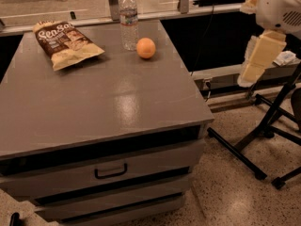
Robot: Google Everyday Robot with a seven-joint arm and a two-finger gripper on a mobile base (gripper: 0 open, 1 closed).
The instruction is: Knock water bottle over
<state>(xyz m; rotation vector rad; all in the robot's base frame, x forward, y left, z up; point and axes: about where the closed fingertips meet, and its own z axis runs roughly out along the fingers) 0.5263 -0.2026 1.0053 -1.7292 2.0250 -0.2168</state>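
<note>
Worktop (117, 107): grey, flat and glossy, the top of a cabinet that fills the left and middle of the view.
Drawers (141, 166): stacked in the cabinet's front under the worktop; the upper one has a dark handle (111, 171).
Stand (244, 145): black metal legs spread over the speckled floor to the right of the cabinet.
Arm (282, 6): a white rounded housing at the upper right corner, off to the side of the worktop.
Claw (256, 60): cream-coloured, hanging below the arm housing, beyond the worktop's right edge and well apart from everything on it; it is wide open.
Snack bag (66, 44): brown and cream, lying flat at the far left of the worktop.
Water bottle (128, 20): clear, with a white cap, standing upright near the worktop's far edge, between the snack bag and the orange.
Orange (146, 48): resting just right of the bottle's base, slightly nearer the camera.
</note>
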